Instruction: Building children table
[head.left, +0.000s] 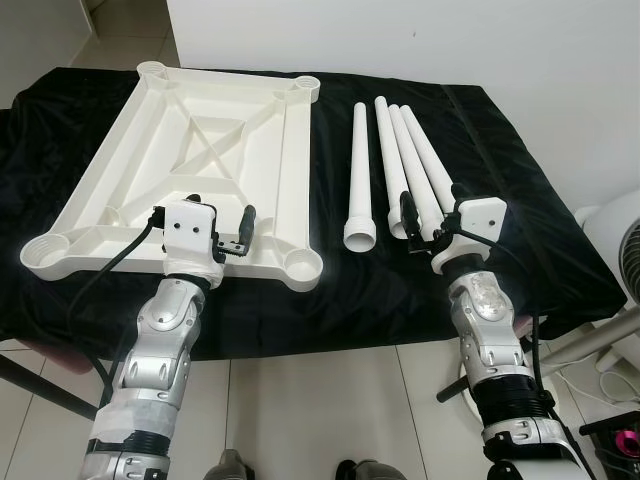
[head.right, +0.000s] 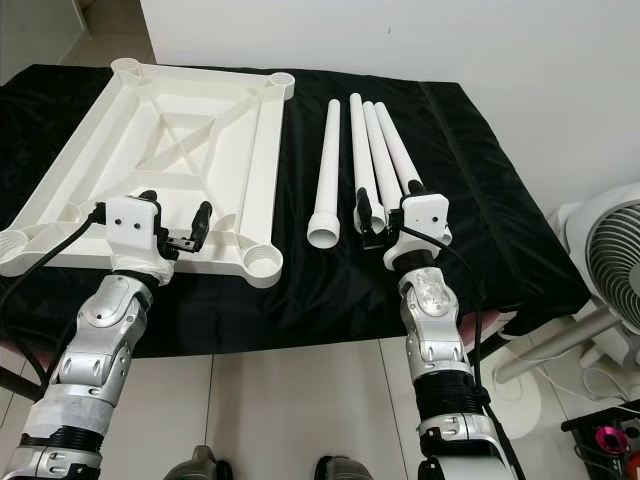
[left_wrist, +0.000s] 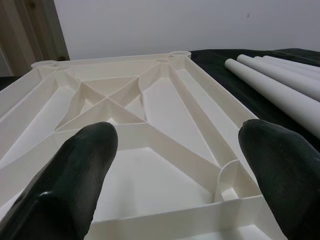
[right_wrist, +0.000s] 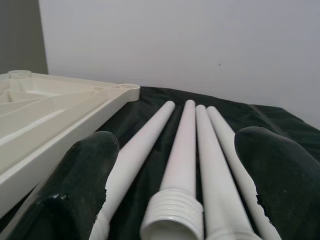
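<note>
nothing is assembled yet, by the look of it: the white tabletop (head.left: 190, 170) lies upside down on the black cloth (head.left: 400, 270) covering the table, ribs facing up, all four corner sockets open, including the near right socket (head.left: 301, 265). the four white legs (head.left: 395, 170) lie side by side on the cloth just to its right, apart from it, wide ends toward the robot; one near end shows a threaded collar (right_wrist: 172, 210) in the right wrist view. the left hand (head.left: 222, 235) hovers over the near edge of the tabletop with fingers (left_wrist: 75, 180) spread, gripping nothing. the right hand (head.left: 425, 225) sits at the near ends of the legs, its fingers (right_wrist: 80, 185) also spread, straddling the middle legs without pinching one. i judge that picking up a leg and screwing it into a socket remains, four times over.
</note>
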